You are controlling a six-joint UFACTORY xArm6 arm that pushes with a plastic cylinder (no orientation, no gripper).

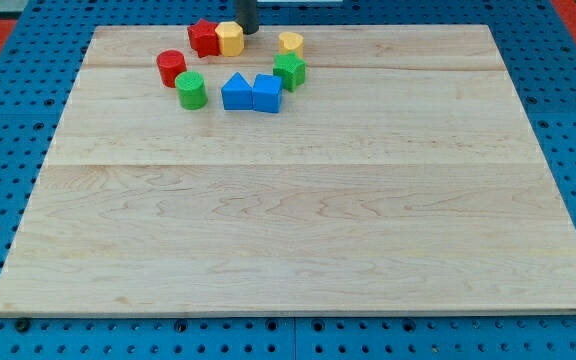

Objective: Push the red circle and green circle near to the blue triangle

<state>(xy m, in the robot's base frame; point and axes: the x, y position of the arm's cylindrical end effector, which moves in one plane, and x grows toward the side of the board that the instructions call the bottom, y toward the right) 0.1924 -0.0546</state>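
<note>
The red circle and the green circle stand close together near the view's top, left of centre. The blue triangle lies just right of the green circle, a small gap apart, touching a blue cube. My tip is at the board's top edge, just right of a yellow hexagon block and above the blue blocks. It is apart from both circles.
A red block touches the yellow hexagon's left side. A green star block and a small yellow block sit right of the blue cube. The wooden board lies on a blue pegboard.
</note>
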